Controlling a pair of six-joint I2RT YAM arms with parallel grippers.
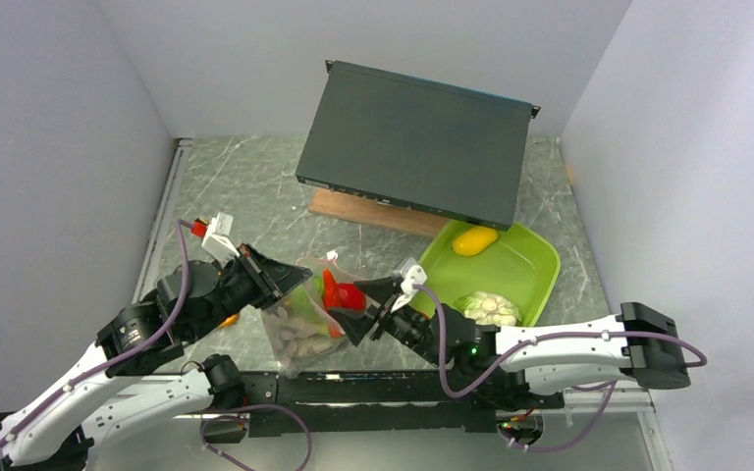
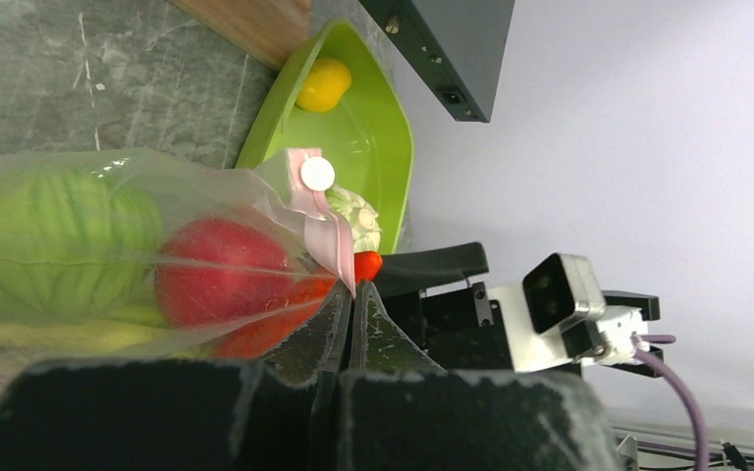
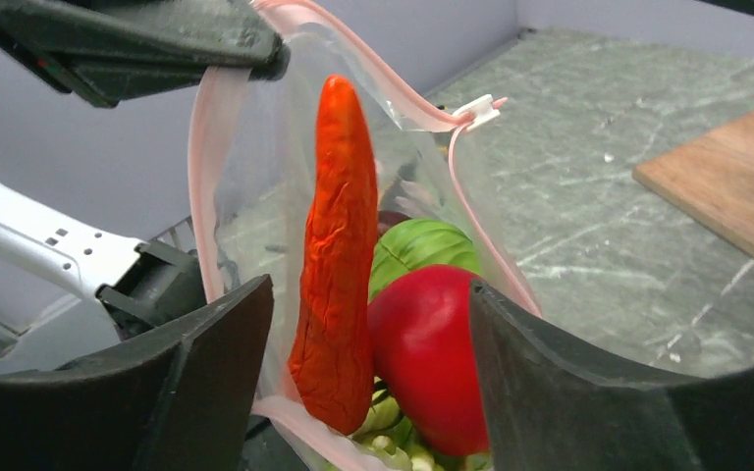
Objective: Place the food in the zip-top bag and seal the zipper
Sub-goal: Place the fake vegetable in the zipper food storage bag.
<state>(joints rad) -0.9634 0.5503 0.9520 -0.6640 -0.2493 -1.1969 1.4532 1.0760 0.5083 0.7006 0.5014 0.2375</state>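
Roughly half done: left hand (image 2: pixel 351 304) clenched on zipper (image 3: pixel 204 177) of zip-top bag (image 1: pixel 299 324) at tabletop's near edge, tomato (image 3: pixel 422 353), cabbage (image 3: pixel 422 250), carrot (image 3: pixel 339 245) inside, right hand (image 3: pixel 368 289) released, jaws wide; yellow fruit (image 1: pixel 474 239) & cauliflower (image 1: pixel 491 309) on tray (image 1: pixel 535 260) nr right edge, bag unsealed.

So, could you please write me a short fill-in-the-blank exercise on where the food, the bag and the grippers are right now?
1. The left gripper is ___ on the zipper of the bag.
2. The right gripper has its jaws ___, with the carrot between them.
3. In the bag, the carrot stands beside a red ___.
4. On the tray lie the cauliflower and a ___ fruit.
Missing words: shut; open; tomato; yellow.
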